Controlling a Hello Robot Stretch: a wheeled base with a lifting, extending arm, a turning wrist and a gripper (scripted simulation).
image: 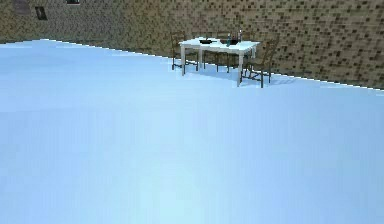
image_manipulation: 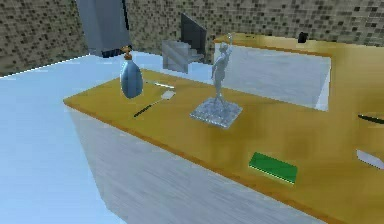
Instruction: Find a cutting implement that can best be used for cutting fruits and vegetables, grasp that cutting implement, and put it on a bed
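On the wooden counter [image_manipulation: 300, 135] in the arm side view, near its left corner, stands a blue bottle [image_manipulation: 131, 80] with a dark top. Just right of the bottle, toward the counter's front edge, lies a thin dark utensil [image_manipulation: 143, 110]. A pale utensil [image_manipulation: 165, 87] lies a little beyond it, nearer the back edge. Either could be the cutting implement, but both are too small to tell. A grey statue [image_manipulation: 220, 80] stands upright on a square base at the counter's middle, apart from both utensils. Right of the statue, close to the front edge, lies a flat green pad [image_manipulation: 273, 167]. At the counter's right end a dark thin thing [image_manipulation: 371, 118] and a white thing [image_manipulation: 371, 158] are cut off by the picture's edge. Past the left corner a grey fridge [image_manipulation: 102, 22] stands against a brick wall [image_manipulation: 40, 35]. In the forward view, a white table [image: 222, 46] stands by the far wall across a pale floor [image: 150, 140]. It has a chair [image: 181, 53] at its left end and another chair [image: 261, 66] at its right end, and dark bowls [image: 206, 40] sit on its top. The gripper's state cannot be told.
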